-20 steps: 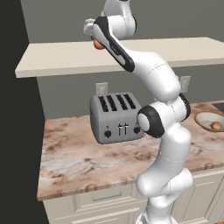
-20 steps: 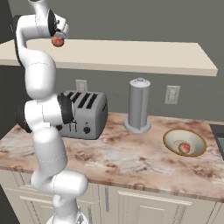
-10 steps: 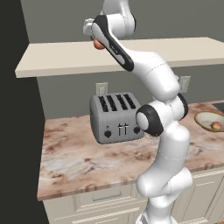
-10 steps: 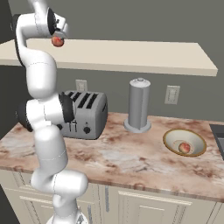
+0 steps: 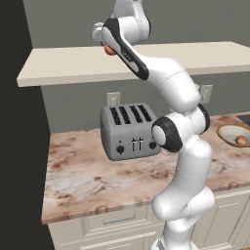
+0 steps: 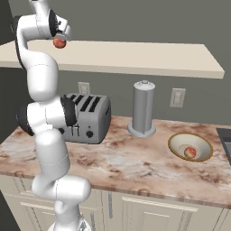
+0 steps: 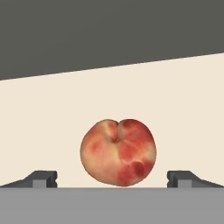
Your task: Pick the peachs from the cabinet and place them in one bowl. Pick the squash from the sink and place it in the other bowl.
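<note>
A red-orange peach [image 7: 118,152] rests on the beige cabinet [image 7: 43,122] slab. My gripper [image 7: 112,177] is open, with one fingertip on each side of the fruit and a gap on both sides. From the base, the peach [image 5: 110,50] [image 6: 59,43] sits at the hand, toward the back edge of the cabinet [image 5: 63,68] [image 6: 135,56]. A second peach [image 6: 190,152] [image 5: 240,140] lies in the golden-rimmed bowl [image 6: 175,140] [image 5: 225,131] on the counter to the right. A dark corner of the sink [image 6: 225,135] shows at the far right. The squash and the other bowl are out of view.
A grey four-slot toaster [image 5: 129,131] [image 6: 88,118] stands on the marble counter [image 6: 135,162] under the arm. A tall grey cylinder [image 6: 143,108] stands between the toaster and the bowl. White drawer fronts run below the counter edge.
</note>
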Robot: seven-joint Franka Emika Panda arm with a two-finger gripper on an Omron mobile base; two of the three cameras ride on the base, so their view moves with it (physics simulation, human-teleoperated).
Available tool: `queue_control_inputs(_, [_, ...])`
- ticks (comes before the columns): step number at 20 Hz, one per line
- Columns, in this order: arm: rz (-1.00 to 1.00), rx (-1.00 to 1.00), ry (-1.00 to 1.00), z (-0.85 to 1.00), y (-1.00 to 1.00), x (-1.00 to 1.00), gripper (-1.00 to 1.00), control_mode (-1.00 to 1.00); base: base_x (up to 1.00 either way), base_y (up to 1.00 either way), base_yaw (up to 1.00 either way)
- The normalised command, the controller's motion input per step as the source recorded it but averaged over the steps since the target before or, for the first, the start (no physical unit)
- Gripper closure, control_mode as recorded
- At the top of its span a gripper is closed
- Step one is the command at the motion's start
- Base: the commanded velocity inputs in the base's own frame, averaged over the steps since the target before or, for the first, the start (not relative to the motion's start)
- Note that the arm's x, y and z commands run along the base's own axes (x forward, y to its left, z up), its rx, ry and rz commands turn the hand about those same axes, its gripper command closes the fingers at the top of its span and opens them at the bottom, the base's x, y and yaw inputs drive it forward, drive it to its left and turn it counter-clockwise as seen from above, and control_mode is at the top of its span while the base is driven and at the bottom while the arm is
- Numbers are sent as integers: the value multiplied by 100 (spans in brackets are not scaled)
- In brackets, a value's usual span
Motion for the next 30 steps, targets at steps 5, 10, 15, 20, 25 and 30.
queue_control_inputs(5, [0,0,0,-11,-2,6,-100,-100,0,0,0])
queue_control_inputs(10, [0,0,0,-11,-8,15,-100,-100,0,0,0])
queue_control_inputs(15, [0,0,0,-2,-3,16,-100,-100,0,0,0])
queue_control_inputs(20, [0,0,0,0,5,15,-100,-100,0,0,0])
queue_control_inputs(25, [0,0,0,0,0,0,-100,-100,0,0,0])
queue_control_inputs(30, [0,0,0,0,0,0,100,-100,0,0,0])
